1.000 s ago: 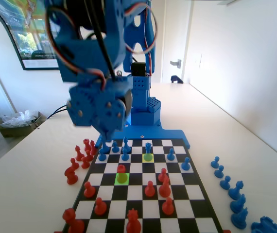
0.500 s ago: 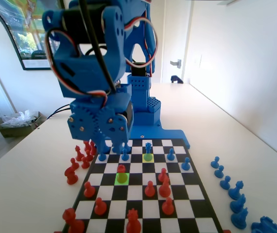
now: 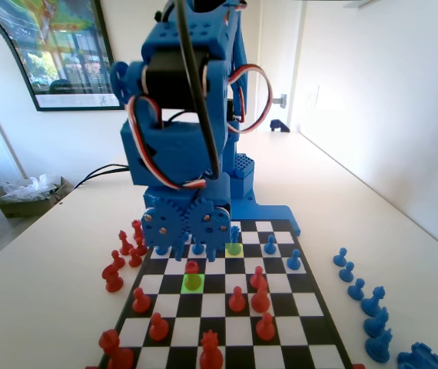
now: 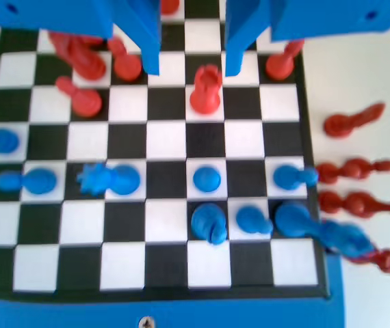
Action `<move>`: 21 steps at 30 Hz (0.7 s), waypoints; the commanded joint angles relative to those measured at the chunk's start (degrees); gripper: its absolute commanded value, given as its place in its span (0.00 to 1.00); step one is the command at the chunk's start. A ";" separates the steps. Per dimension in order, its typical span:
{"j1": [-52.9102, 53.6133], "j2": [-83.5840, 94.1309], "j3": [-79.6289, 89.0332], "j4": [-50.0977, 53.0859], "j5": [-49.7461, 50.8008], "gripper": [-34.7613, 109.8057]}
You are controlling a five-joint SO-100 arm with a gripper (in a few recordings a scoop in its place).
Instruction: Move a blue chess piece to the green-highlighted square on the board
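Gripper [image 4: 192, 65]: matt blue plastic, printed look. Blue chess piece [image 4: 206, 179]: smooth plastic, slight sheen. Board [image 4: 170, 141]: smooth, faintly glossy squares. Tabletop [image 3: 403, 223]: smooth, pale, matt.

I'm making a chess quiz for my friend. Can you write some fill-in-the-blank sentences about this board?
1. A ___ rook stands on the green-highlighted square.
2. The blue chess piece stands on the ___ highlighted square.
3. In the wrist view, the jaws of the gripper are ___, with nothing held between them.
Missing words: red; yellow-green; open.
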 commanded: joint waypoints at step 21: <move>2.64 -1.14 1.32 -4.83 -0.97 0.33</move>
